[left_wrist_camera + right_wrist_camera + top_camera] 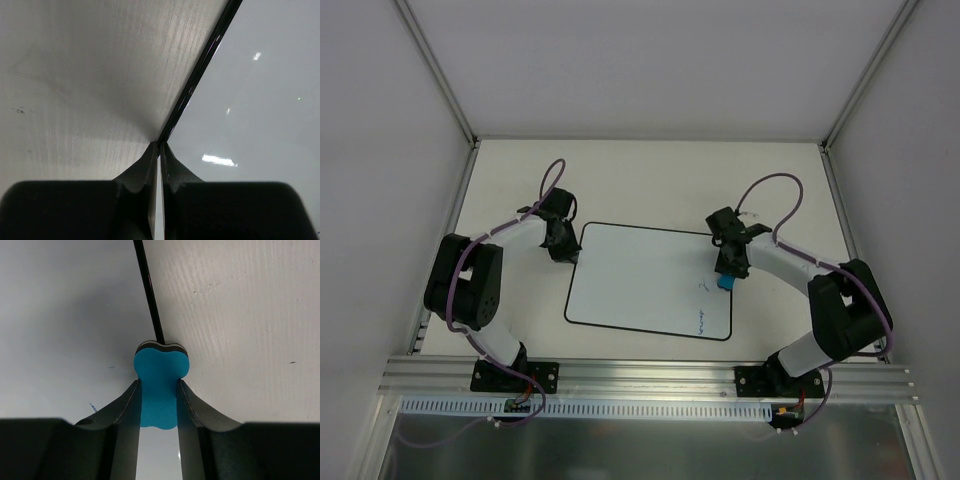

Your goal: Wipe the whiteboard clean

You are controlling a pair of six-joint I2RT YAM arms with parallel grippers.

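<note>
At the left edge of the whiteboard (650,280), the left end effector (159,146), nearly closed, appears to pinch the black border between its tips, apparently to hold it still. At its right edge, the right end effector (159,382) grasps a blue eraser (161,362) set on the border, probably to wipe the faint marks (703,320) near its right corner. The whiteboard lies flat on the tabletop (640,180).

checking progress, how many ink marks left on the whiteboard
2: a squiggle by the whiteboard's near right corner, a faint tick beside the eraser; more may hide under the right gripper.
</note>
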